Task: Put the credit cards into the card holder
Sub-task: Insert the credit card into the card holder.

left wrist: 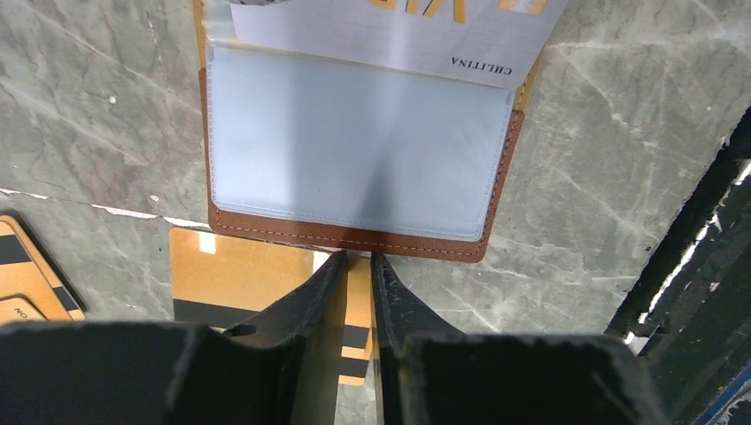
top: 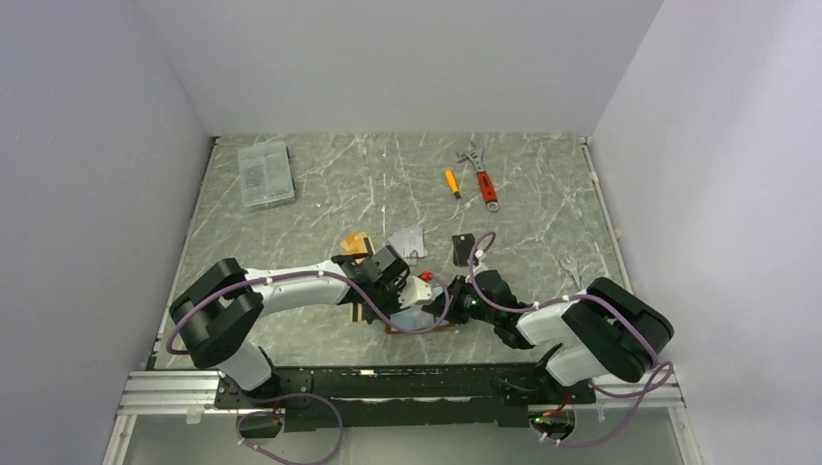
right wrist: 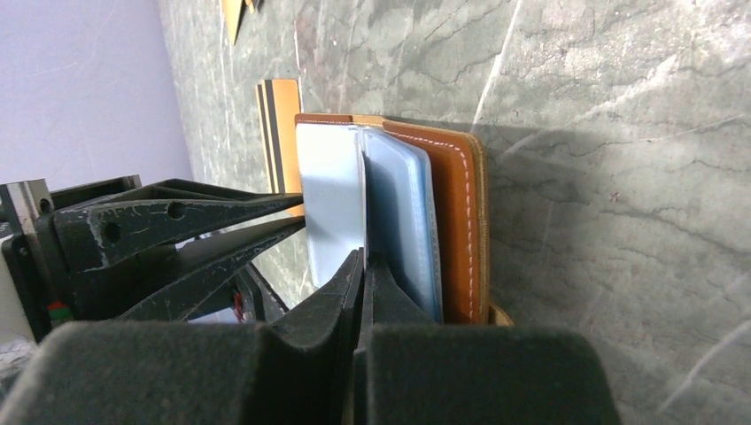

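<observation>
Left wrist view has the card holder point(left wrist: 354, 241) lying open on the marble-patterned table point(left wrist: 620, 133), tan leather rim around a clear sleeve point(left wrist: 354, 150) that shows no card in it. A white printed card point(left wrist: 390, 35) lies across the holder's far end; whether it sits inside a sleeve or only on top I cannot tell. A gold card with a black stripe point(left wrist: 239, 274) lies flat on the table with one long edge at the holder's near rim, and a second striped gold card point(left wrist: 22, 283) lies off to the side. In the top view an orange card point(top: 357, 242) and a silver-grey card point(top: 407, 240) lie farther out, well apart from the holder. So I judge the task barely begun: most cards are outside, and the sleeve in view is unfilled.

The left gripper point(left wrist: 358, 266) hangs at the holder's near rim, directly over the striped gold card, its fingers drawn to a narrow slit with nothing seen between them; contact with the card is not clear. The right gripper point(right wrist: 363, 266) is pinched tight on the edge of a sleeve leaf point(right wrist: 332, 195), holding it up off the leather cover.

Beyond, a clear parts box point(top: 265, 174), a red-handled wrench point(top: 482, 177) and an orange screwdriver point(top: 452, 183) lie at the far side.
</observation>
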You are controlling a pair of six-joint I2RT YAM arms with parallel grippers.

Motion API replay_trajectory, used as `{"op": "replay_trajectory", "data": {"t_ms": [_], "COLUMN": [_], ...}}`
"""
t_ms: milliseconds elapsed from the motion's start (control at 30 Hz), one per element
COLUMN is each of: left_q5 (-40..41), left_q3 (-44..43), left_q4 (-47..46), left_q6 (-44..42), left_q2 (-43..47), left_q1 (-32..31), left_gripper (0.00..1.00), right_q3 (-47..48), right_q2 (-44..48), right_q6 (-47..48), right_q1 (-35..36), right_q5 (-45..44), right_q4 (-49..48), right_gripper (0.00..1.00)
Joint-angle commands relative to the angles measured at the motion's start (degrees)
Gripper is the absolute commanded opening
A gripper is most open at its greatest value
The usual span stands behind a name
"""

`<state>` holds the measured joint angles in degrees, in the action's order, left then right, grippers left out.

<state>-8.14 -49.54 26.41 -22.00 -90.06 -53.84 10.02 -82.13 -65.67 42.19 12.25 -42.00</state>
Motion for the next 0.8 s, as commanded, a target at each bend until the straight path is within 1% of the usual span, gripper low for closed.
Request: {"op": "replay_trajectory", "data": {"t_ms": [0,100,267,367,633,767], "left_q5": [-0.8,-0.9,-0.3,-0.4,-0.2,-0.4], "left_q3": [-2.6,-3.3,-3.6,-3.6,-3.1,-3.6], "left_q4": [1.2,1.6,1.0,0.8,0.7,1.2], "left_q6": [-0.8,-0.7,-0.6,-0.7,-1.0,-0.9], "left_q2": [1.1,1.8,-0.8,-1.3,-3.2,-3.3], "left_q1": [-0.8,-0.8,-1.4,-1.8,-2.6,-3.2], "left_gripper": [0.21,0.20,0.20,0.20,0.17,0.15], "right_q3": [-1.3,-1.9,-1.9,-2.0,-1.9,-1.6], "right_q2": [3.5,5.7,6.6,5.1,-2.6,-3.0], "right_q6": [1.0,0.9,1.0,0.4,-2.8,-3.0], "right_q1": [-0.7,-1.4,-1.7,-1.7,-0.9,-0.4], "right_q5": [-1.8,-2.6,-4.5,-5.4,-5.6,-6.0], "right_q4": [1.2,2.3,3.0,1.1,-7.4,-7.8], "right_gripper": [0.00,0.00,0.00,0.00,0.00,0.00]}}
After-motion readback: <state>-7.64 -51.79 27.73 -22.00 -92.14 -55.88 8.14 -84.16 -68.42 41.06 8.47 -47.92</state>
